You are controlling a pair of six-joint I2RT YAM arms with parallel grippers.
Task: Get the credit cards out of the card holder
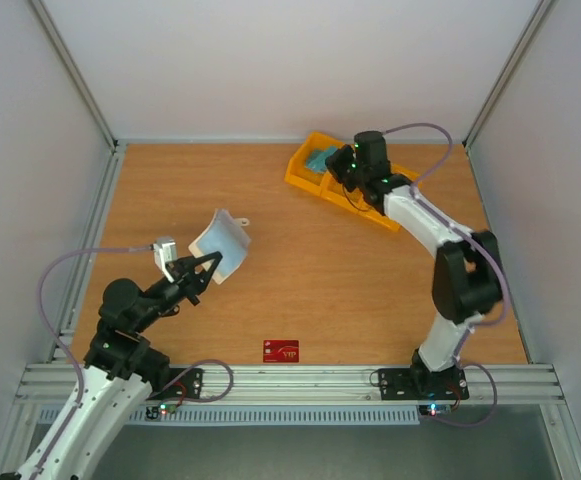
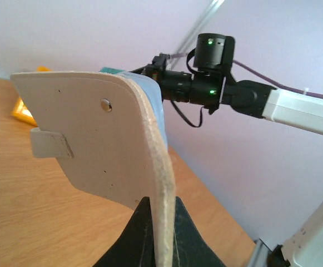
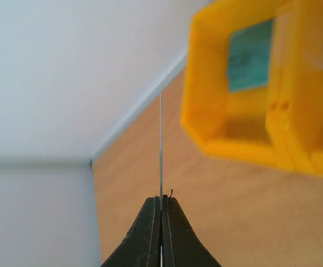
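Credit card (image 1: 281,350), the red one with white lettering, lies flat on the wooden table (image 1: 370,290) near its front edge, between the two arm bases and well apart from both grippers.

Further in, on the left side, the left gripper (image 1: 213,262) is clenched on the lower edge of the card holder (image 1: 222,243) and holds it up off the table. The left wrist view shows the two black fingers (image 2: 139,233) pinching the holder's edge between them. Its cream outer face is turned toward the camera, curving, with a small snap tab (image 2: 50,143) on the left edge and a metal stud (image 2: 106,104) near the top. A strip of the pale blue inside (image 2: 153,94) shows past the top right corner.

At the far side of the table sits the yellow bin (image 1: 305,172), set at a slant, with the right gripper (image 1: 342,165) above its left end. That gripper is shut on a thin card (image 3: 160,144), seen edge-on as a fine upright line rising from between the fingertips; its colour cannot be told. In the right wrist view the card stands beside the bin wall (image 3: 205,83), not touching it. A flat teal card (image 3: 250,55) lies in the bin's end compartment.
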